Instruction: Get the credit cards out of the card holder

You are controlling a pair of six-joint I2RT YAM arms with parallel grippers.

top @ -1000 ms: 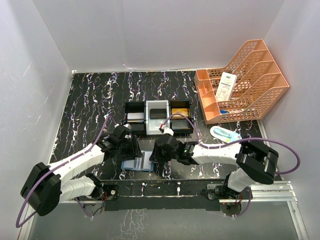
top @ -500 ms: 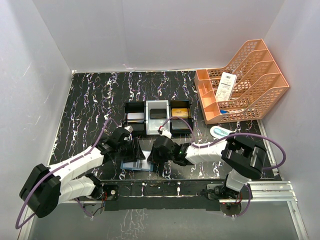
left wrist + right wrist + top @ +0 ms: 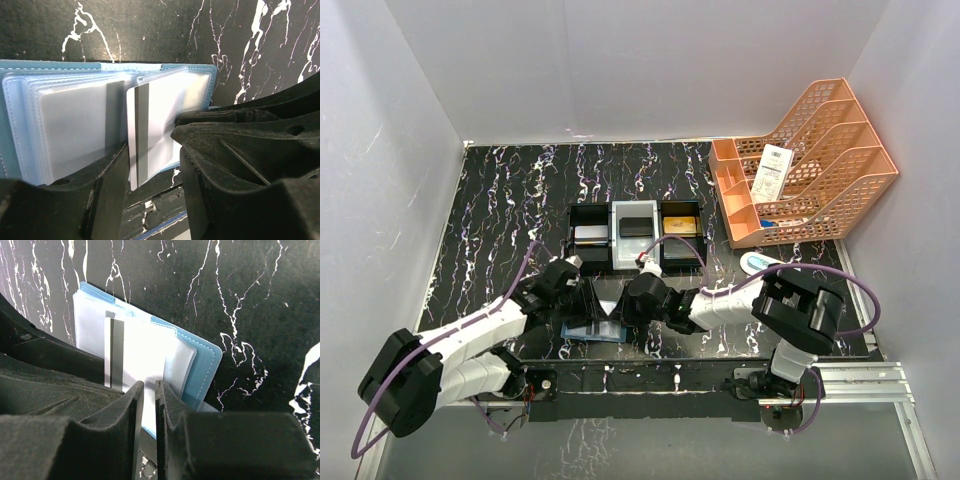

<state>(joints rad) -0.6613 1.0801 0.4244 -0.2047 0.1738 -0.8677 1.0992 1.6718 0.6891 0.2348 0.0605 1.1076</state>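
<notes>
Three credit cards (image 3: pixel 637 227) already lie in the tray (image 3: pixel 613 240). The card holder (image 3: pixel 592 327) lies open at the worktop's (image 3: pixel 500 200) near edge. A striped white card (image 3: pixel 150 135) is half out of it, pressed on its face by the shut right jaws, while the left jaws stand parted.

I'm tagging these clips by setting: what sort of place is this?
Probably a lab robot test cell dressed as a desk: plain white walls box in a black marbled table, with an orange file rack and a three-compartment tray on it.
</notes>
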